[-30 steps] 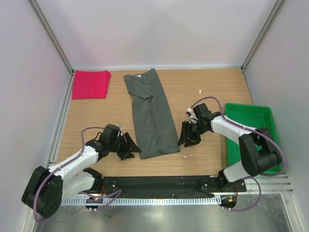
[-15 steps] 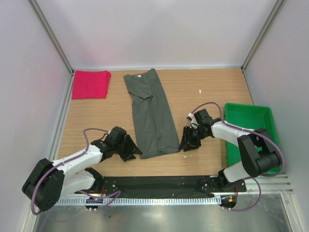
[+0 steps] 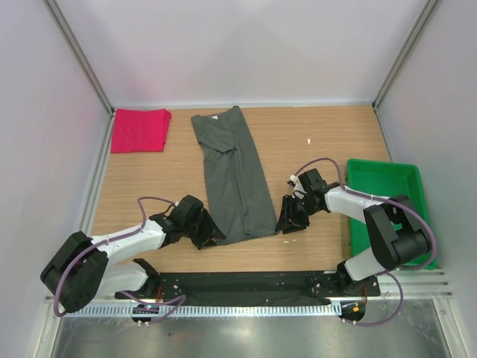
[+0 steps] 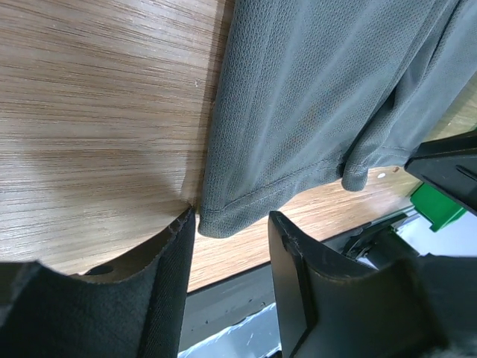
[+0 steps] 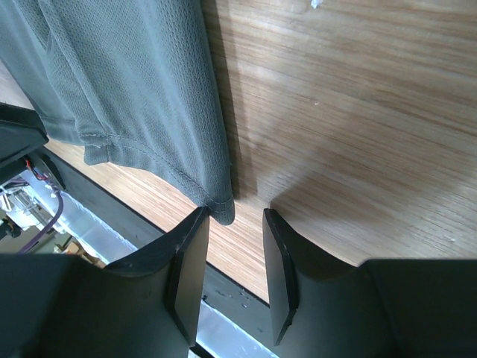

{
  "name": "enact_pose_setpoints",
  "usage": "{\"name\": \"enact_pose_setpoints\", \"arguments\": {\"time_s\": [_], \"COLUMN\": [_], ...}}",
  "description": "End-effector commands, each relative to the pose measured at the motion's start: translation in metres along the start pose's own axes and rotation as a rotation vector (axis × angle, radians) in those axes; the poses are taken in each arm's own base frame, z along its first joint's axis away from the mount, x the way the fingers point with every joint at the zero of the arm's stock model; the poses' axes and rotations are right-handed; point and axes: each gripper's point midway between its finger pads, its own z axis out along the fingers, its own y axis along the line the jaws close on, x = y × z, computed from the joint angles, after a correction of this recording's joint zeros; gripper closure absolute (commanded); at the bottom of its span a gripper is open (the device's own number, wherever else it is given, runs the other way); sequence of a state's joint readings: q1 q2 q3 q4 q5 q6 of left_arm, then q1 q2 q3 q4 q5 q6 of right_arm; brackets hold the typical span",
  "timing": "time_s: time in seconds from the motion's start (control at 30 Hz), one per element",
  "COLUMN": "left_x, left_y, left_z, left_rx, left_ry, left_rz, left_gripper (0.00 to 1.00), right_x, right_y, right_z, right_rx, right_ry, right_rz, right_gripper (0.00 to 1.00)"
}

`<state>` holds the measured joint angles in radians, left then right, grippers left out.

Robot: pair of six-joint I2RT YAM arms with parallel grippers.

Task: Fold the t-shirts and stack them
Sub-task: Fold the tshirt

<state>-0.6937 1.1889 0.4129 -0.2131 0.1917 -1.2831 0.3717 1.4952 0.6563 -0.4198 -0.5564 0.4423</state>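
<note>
The red shirt [image 3: 139, 129] sits folded at far left. Your left end effector [image 4: 231, 216], jaws half-open, straddles the near-left hem corner of the grey shirt [image 3: 235, 175], clamping nothing. The grey shirt runs lengthwise away from both arms. Your right end effector [image 5: 232, 212], half-open too, straddles the near-right corner, equally close.

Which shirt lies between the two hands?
The grey shirt: the left hand and right hand flank its near hem. The red shirt lies folded, far left.
</note>
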Motion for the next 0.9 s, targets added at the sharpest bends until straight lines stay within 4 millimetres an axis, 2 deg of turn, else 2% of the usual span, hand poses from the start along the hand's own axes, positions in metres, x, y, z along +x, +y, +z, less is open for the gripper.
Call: {"name": "enact_pose_setpoints", "arguments": {"time_s": [0.0,0.2,0.53,0.87], "left_x": [-0.005,-0.004,-0.001,0.003], "left_y": [0.015,0.02,0.025,0.029], "left_z": [0.006,0.01,0.015,0.022], "left_rx": [-0.071,-0.087,-0.102,-0.101], "left_ry": [-0.038,-0.036,-0.018,0.003], "left_rz": [0.002,0.002,-0.001,0.002], "left_gripper": [0.54,0.55,0.56,0.67], "right_x": [-0.005,-0.009,-0.006,0.002], "right_y": [0.002,0.006,0.008,0.001], "right_z": [0.002,0.003,0.012,0.018], "right_rx": [-0.019,-0.038,-0.078,-0.072], "right_ry": [-0.009,-0.01,0.004,0.032], "right_rz": [-0.027,-0.023,0.029,0.052], "right_gripper": [0.59,0.53,0.52,0.52]}}
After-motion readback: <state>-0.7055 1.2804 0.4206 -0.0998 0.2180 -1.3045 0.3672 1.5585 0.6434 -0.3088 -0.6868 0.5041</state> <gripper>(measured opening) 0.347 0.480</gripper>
